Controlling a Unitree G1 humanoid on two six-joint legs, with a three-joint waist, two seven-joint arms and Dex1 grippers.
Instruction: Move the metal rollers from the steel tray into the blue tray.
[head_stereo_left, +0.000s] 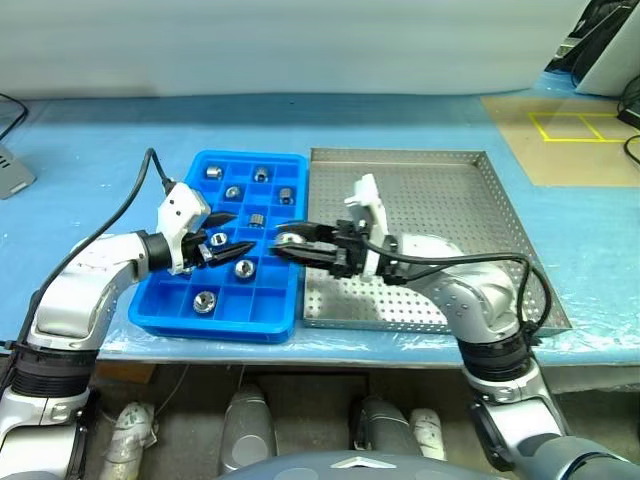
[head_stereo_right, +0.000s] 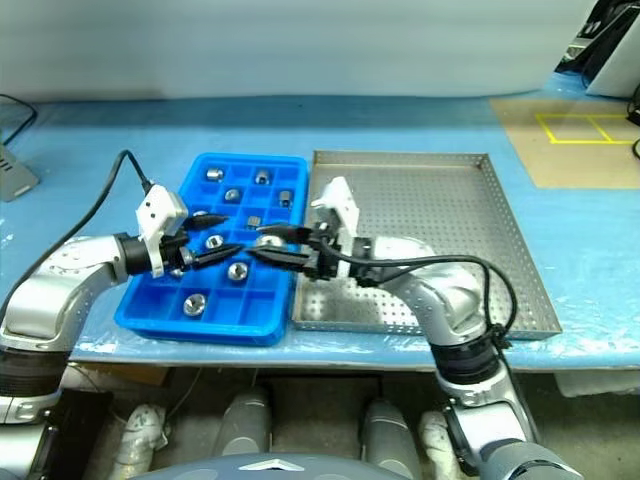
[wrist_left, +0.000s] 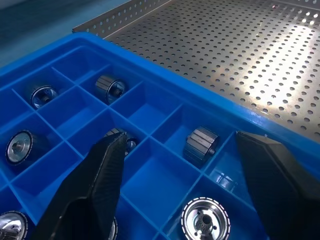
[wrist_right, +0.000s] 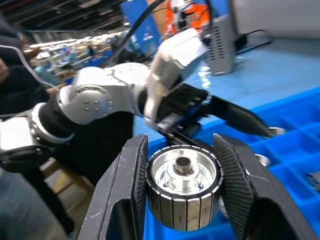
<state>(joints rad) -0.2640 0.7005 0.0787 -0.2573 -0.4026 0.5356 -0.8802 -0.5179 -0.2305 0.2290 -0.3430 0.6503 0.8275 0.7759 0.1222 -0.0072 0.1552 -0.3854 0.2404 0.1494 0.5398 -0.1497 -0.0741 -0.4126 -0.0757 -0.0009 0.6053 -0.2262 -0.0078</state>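
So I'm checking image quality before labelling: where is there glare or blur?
Left wrist view: bright glare on the steel tray, own fingers soft. Right wrist view: background blurred, the held roller sharp. Head views: even light, slight sheen on the blue tray.

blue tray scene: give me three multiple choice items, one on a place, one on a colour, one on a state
1. Where is the blue tray relative to the steel tray?
A. on the robot's left
B. on the robot's right
C. stacked on it

2. What colour is the table covering?
A. red
B. light blue
C. black

3. What is the right end effector doing?
A. hanging open
B. shut on a cable
C. shut on a metal roller

Answers:
1 A, the trays sit side by side in the head views.
2 B, blue sheet.
3 C, the right wrist view shows the roller clamped.
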